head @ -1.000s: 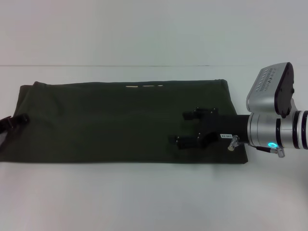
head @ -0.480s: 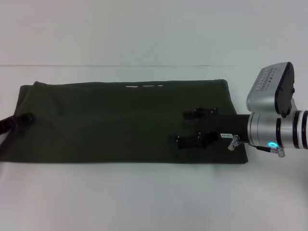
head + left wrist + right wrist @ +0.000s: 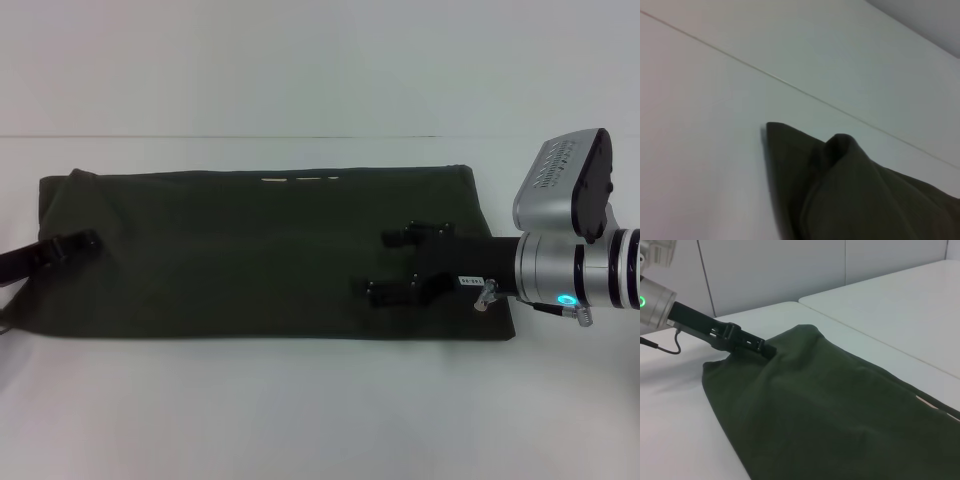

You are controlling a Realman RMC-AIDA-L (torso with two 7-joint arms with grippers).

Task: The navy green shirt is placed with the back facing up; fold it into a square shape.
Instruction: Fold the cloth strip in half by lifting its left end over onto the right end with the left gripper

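The navy green shirt (image 3: 240,260) lies on the white table as a long dark olive rectangle, plain side up. A sliver of cream lettering (image 3: 298,181) shows at its far edge. My left gripper (image 3: 88,243) is at the shirt's left end, part open on the cloth there. The right wrist view shows it (image 3: 767,349) against a lifted fold of the shirt (image 3: 830,405). My right gripper (image 3: 375,265) is open over the shirt's right part, its fingers spread apart. The left wrist view shows only a raised corner of the shirt (image 3: 865,200).
The white table (image 3: 300,410) reaches around the shirt on all sides. A thin seam (image 3: 250,137) runs across the table behind the shirt. A second white tabletop (image 3: 900,290) stands beyond it in the right wrist view.
My left gripper has moved to the right, drawing the shirt's left end inward with it. The right arm has not moved.
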